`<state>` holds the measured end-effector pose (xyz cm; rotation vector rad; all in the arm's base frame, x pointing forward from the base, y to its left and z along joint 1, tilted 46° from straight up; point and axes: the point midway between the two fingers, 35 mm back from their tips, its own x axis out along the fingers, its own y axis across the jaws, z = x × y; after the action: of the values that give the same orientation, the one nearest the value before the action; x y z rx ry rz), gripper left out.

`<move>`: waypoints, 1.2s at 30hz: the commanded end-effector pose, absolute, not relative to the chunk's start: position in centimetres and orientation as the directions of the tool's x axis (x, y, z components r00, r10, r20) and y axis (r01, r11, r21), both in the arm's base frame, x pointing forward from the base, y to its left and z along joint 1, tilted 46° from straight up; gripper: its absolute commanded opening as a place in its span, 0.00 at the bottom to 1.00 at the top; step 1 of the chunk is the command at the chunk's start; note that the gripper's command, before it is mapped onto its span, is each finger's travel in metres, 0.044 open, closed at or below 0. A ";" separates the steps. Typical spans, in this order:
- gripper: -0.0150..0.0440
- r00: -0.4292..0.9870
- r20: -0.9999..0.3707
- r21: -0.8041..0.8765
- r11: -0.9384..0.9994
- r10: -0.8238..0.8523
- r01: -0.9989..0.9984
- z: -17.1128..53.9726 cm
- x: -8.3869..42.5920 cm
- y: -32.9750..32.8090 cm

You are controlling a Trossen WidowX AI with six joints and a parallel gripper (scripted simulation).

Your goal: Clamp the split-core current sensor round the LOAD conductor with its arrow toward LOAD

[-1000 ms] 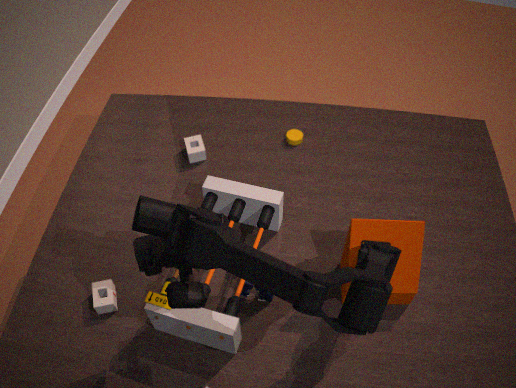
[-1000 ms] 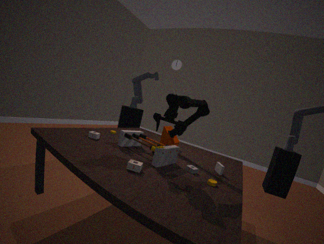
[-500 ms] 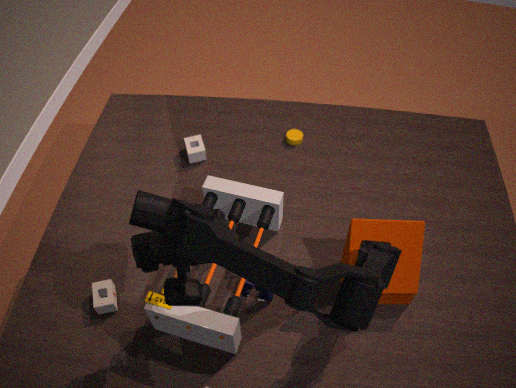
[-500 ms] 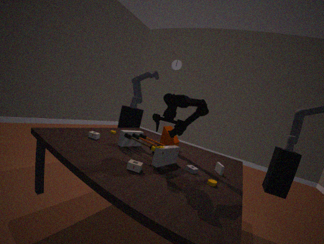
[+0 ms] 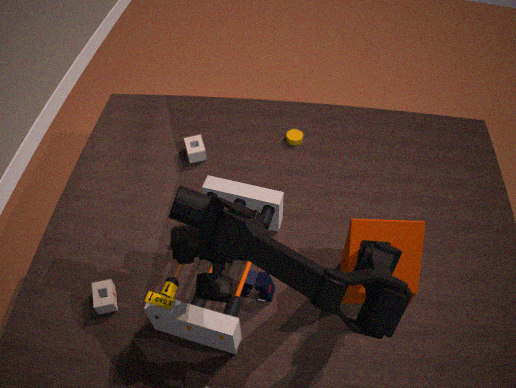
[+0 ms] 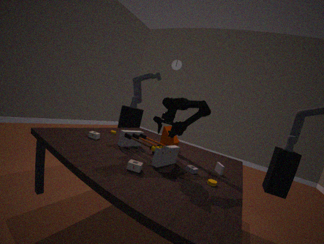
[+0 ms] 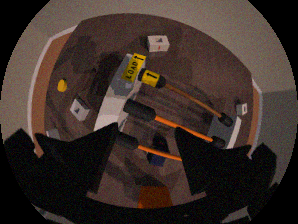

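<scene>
The blue split-core sensor (image 5: 262, 285) (image 7: 157, 159) stands on the table beside the right-hand one of three orange conductors. The conductors run between a far white terminal block (image 5: 245, 196) and a near white terminal block (image 5: 200, 320) (image 7: 107, 112). The yellow LOAD marker (image 5: 159, 300) (image 7: 132, 67) sits at the near block's left end, by the left conductor (image 7: 192, 97), which carries a yellow arrow sleeve (image 5: 170, 288) (image 7: 150, 77). My gripper (image 5: 216, 286) (image 6: 159, 126) (image 7: 147, 128) is open and empty. It points down above the conductors, and the sensor shows low between the fingers in the wrist view.
Small white cubes (image 5: 195, 148) (image 5: 104, 296) and a yellow disc (image 5: 294, 136) lie on the dark table. An orange block (image 5: 387, 240) stands under the arm's base. Two other arms on dark stands (image 6: 130, 116) (image 6: 280, 171) stand off the table.
</scene>
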<state>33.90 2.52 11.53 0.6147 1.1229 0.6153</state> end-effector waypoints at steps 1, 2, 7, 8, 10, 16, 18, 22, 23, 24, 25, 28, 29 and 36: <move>0.80 0.271 -0.668 0.722 0.692 0.693 0.011 8.5 28.4 2.4; 0.80 0.261 -0.677 0.720 0.693 0.688 0.043 7.8 27.1 2.5; 0.80 0.223 -0.704 0.708 0.690 0.674 0.151 5.6 22.7 2.9; 0.80 0.223 -0.704 0.708 0.690 0.674 0.151 5.6 22.7 2.9; 0.80 0.223 -0.704 0.708 0.690 0.674 0.151 5.6 22.7 2.9; 0.80 0.223 -0.705 0.707 0.690 0.673 0.151 5.4 22.8 3.0; 0.80 0.223 -0.705 0.707 0.691 0.673 0.151 5.1 22.8 3.2; 0.80 0.223 -0.706 0.706 0.692 0.672 0.151 4.7 23.0 3.6; 0.80 0.223 -0.706 0.706 0.692 0.672 0.151 4.5 23.1 3.7; 0.80 0.223 -0.707 0.706 0.692 0.672 0.151 4.4 23.1 3.8; 0.80 0.223 -0.707 0.706 0.692 0.671 0.151 4.3 23.2 3.9; 0.80 0.223 -0.707 0.705 0.693 0.671 0.151 3.9 23.3 4.2; 0.80 0.223 -0.707 0.705 0.693 0.671 0.151 3.8 23.4 4.3; 0.80 0.223 -0.707 0.705 0.693 0.671 0.151 3.0 23.6 5.1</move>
<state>23.73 4.67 3.73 0.7629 1.3139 0.4201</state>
